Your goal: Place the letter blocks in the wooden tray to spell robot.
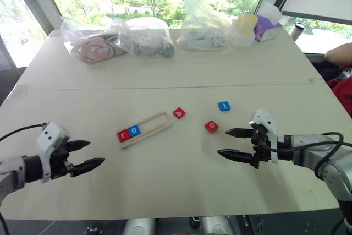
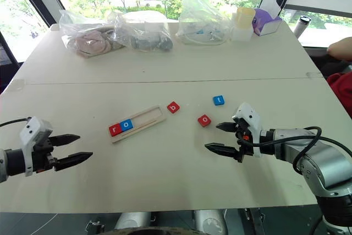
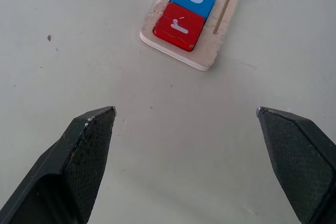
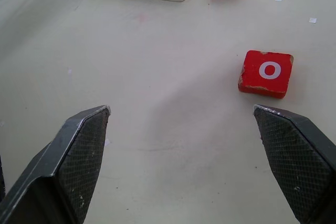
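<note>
The wooden tray point(image 1: 155, 123) lies slanted in the middle of the table, with a red r block point(image 1: 123, 135) and a blue o block point(image 1: 134, 131) side by side at its left end. Loose on the table to its right lie a red b block point(image 1: 179, 113), a red o block point(image 1: 211, 126) and a blue t block point(image 1: 224, 106). My left gripper point(image 1: 84, 156) hovers open at the near left, apart from the tray. My right gripper point(image 1: 230, 143) stands open just near-right of the red o block, holding nothing.
Several clear plastic bags point(image 1: 146, 37) of items line the far edge, beside a yellow cup point(image 1: 246, 23) and a purple box point(image 1: 268, 28). A person's arm point(image 1: 338, 54) shows at the far right. A seam point(image 1: 165, 87) crosses the table.
</note>
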